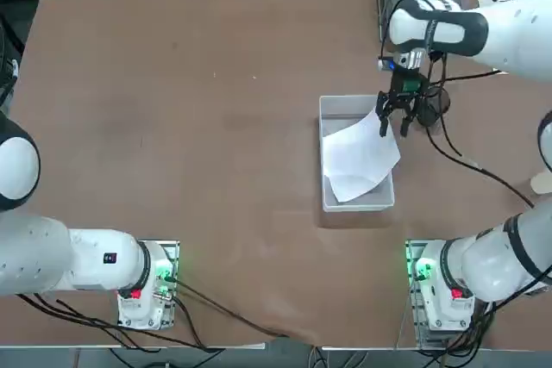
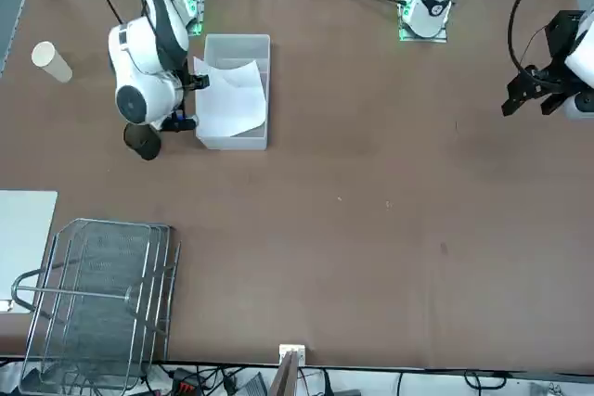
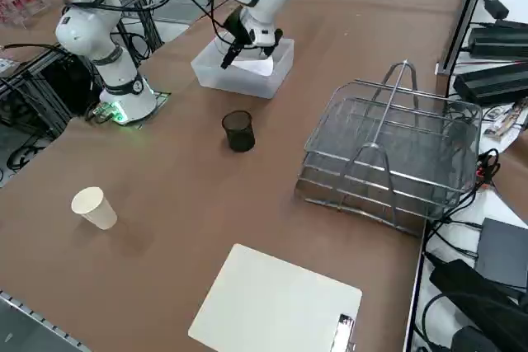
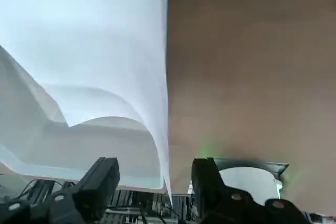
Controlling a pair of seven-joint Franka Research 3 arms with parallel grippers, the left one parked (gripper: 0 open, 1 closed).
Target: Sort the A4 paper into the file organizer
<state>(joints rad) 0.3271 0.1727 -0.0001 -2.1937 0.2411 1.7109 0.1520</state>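
A4 paper (image 1: pixel 360 154): we see plain white
File organizer (image 3: pixel 394 156): silver-grey wire mesh
Bin (image 1: pixel 329 109): translucent white
Table (image 1: pixel 190 127): brown (unpatterned)
Cup (image 3: pixel 239 131): black

We are looking at a robotics lab: two white arms are sitting bolted to a brown table (image 1: pixel 216 127) on bases (image 1: pixel 429 286) glowing green, black cables (image 1: pixel 216 312) are trailing off its near edge, and power supplies (image 3: pixel 495 80) are lying on the floor beside it.

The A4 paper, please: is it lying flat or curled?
Curled: the A4 paper arches out of the bin, one edge between the right pincer's open fingers.
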